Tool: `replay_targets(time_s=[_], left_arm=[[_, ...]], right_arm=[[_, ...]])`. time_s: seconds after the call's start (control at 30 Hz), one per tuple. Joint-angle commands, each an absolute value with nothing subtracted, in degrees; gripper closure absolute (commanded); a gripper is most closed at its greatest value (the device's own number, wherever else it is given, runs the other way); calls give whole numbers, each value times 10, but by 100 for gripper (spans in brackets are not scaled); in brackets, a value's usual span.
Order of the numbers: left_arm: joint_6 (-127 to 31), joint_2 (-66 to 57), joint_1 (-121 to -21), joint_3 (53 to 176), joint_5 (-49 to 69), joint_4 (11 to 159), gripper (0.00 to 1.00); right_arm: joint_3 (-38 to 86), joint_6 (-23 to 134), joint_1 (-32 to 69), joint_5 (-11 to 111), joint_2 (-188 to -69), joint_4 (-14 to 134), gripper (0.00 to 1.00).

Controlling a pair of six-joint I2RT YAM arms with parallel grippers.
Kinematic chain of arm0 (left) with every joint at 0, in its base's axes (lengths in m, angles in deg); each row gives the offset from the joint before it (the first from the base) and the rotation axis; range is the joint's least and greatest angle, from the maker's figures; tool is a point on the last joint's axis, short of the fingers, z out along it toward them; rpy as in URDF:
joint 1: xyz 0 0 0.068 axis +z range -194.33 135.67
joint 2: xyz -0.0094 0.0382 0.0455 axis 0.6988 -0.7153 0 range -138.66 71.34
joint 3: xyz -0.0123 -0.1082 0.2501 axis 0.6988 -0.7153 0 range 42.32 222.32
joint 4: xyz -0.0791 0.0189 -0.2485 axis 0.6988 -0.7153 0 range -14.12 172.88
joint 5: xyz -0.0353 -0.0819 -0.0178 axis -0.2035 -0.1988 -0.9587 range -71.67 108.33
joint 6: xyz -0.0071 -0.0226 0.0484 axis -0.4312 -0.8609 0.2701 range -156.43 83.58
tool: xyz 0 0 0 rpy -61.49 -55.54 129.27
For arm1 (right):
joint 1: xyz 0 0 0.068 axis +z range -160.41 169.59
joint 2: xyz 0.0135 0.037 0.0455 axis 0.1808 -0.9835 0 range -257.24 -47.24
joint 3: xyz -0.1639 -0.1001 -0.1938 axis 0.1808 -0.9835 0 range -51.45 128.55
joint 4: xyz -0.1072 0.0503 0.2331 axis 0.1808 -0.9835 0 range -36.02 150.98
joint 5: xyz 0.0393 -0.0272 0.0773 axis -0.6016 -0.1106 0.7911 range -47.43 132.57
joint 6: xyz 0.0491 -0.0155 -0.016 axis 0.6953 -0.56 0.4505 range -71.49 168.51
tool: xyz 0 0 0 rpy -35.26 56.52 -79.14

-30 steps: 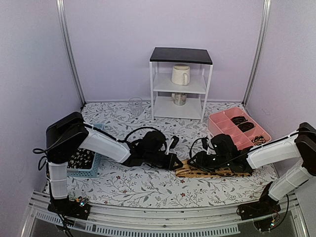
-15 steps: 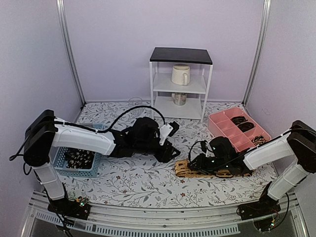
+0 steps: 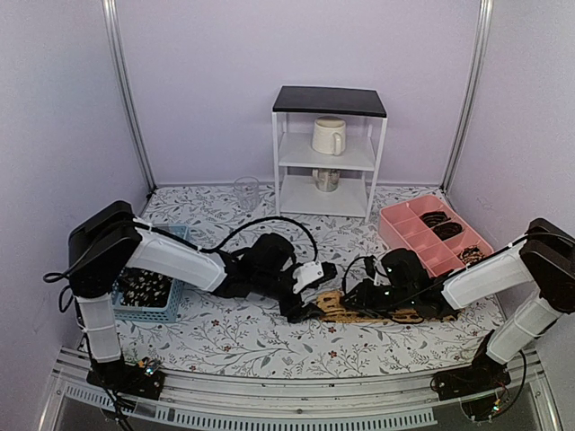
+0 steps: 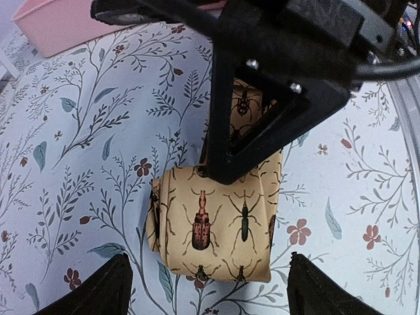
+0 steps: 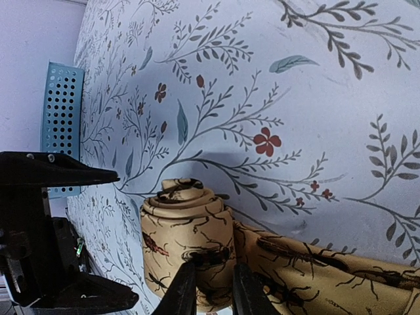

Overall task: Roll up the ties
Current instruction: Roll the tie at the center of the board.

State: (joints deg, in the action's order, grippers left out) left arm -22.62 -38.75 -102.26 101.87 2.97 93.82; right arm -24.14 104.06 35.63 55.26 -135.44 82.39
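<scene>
Nearest the camera, a ribbed metal rail point(image 3: 296, 395) runs along the table edge, with the two arm bases bolted at its ends. Beyond it the table is covered by a pale cloth point(image 3: 252, 346) printed with grey-green sprigs and small red flowers.

At mid-table lies the tan tie point(image 4: 216, 230), patterned with beetles. Its left end is wound into a short roll and the rest stretches flat to the right. The left claw point(image 4: 209, 257) is spread wide, with one finger on either side of the roll and neither touching it. The right claw point(image 5: 214, 272) reaches in from the other side. Its fingers are pinched together on the fabric just behind the roll.

Further left, beside the left arm, a blue mesh basket point(image 3: 171, 310) holds a heap of dark speckled ties point(image 3: 144, 287). Further right, behind the right arm, stands a pink divided tray point(image 3: 395, 224) with dark rolls point(image 3: 436, 218) in several of its compartments.

Toward the back a clear glass point(image 3: 246, 191) stands upright on the cloth. Near it is a white shelf unit point(image 3: 329, 101) with a black top. A cream mug point(image 3: 329, 136) sits on its middle shelf, with a small metal mug point(image 3: 327, 180) on the shelf below.

Plain lilac walls point(image 3: 207, 81) close the space on three sides, with a metal post point(image 3: 121, 90) in each rear corner.
</scene>
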Motion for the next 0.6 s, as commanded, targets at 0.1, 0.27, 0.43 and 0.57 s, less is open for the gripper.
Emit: replay_targets(time_s=[0.1, 0.27, 0.43, 0.57], left_arm=[[-164, -447, -1003, 1070, -30, 934, 18], [-149, -470, -990, 1090, -46, 920, 17], [-128, -492, -989, 1116, -65, 899, 17], [-118, -505, -987, 1140, -98, 870, 21]], right_arm=[[-247, 1043, 353, 558, -1364, 834, 80], [-249, 1046, 353, 558, -1362, 837, 80], [-251, 1045, 353, 555, -1361, 837, 80], [-250, 1045, 353, 556, -1363, 839, 80]])
